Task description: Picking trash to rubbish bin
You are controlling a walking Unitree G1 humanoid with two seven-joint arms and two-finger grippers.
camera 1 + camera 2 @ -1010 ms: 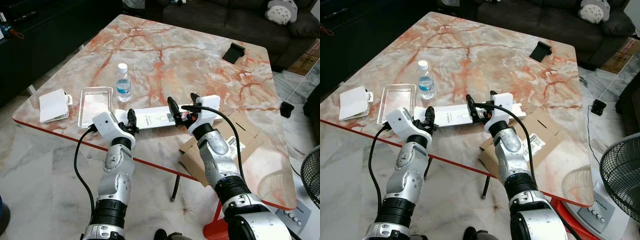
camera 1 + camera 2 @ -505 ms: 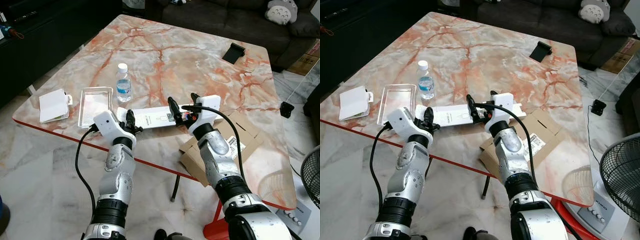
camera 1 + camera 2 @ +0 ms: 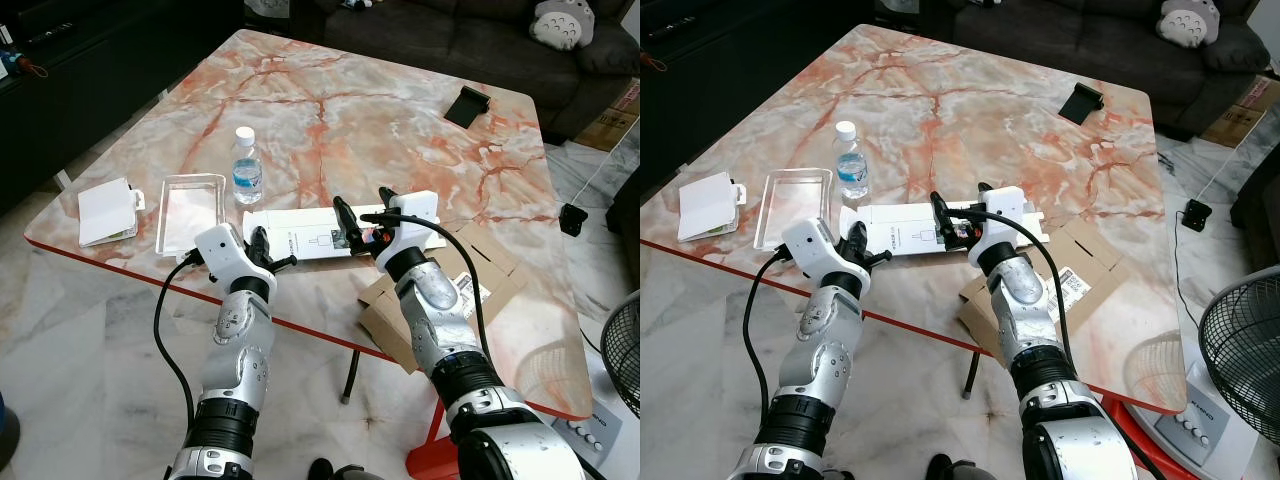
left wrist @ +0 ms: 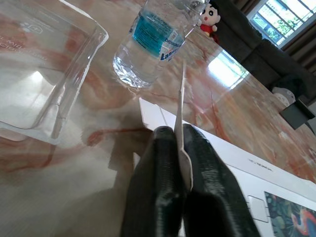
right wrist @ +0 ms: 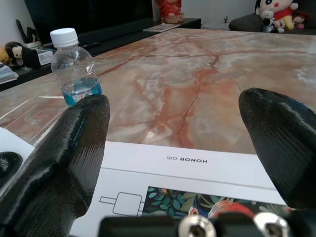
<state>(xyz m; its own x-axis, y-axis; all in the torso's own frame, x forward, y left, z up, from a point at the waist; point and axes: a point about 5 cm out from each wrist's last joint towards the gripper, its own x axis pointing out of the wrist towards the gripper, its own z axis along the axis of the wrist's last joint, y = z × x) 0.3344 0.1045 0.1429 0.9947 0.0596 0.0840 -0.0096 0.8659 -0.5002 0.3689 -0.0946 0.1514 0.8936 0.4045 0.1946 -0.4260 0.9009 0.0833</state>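
Observation:
A flat white gift box (image 3: 300, 233) lies on the marble table (image 3: 380, 120) near its front edge. My left gripper (image 3: 262, 250) is at the box's left end, shut on a thin upright flap (image 4: 181, 94) of the box (image 4: 237, 173). At the right end my right gripper (image 3: 358, 214) is open, one finger on either side just above the printed lid (image 5: 163, 173). No rubbish bin can be made out.
A water bottle (image 3: 246, 167) and a clear plastic tray (image 3: 190, 205) stand just beyond the left gripper, with a white packet (image 3: 108, 210) at the table's left corner. A cardboard box (image 3: 470, 285) sits on the table at its front edge, on the right. A black object (image 3: 467, 103) lies far back.
The white box's left end has swung a little farther onto the table. My left gripper has barely moved, still holding the flap. The right gripper has barely shifted.

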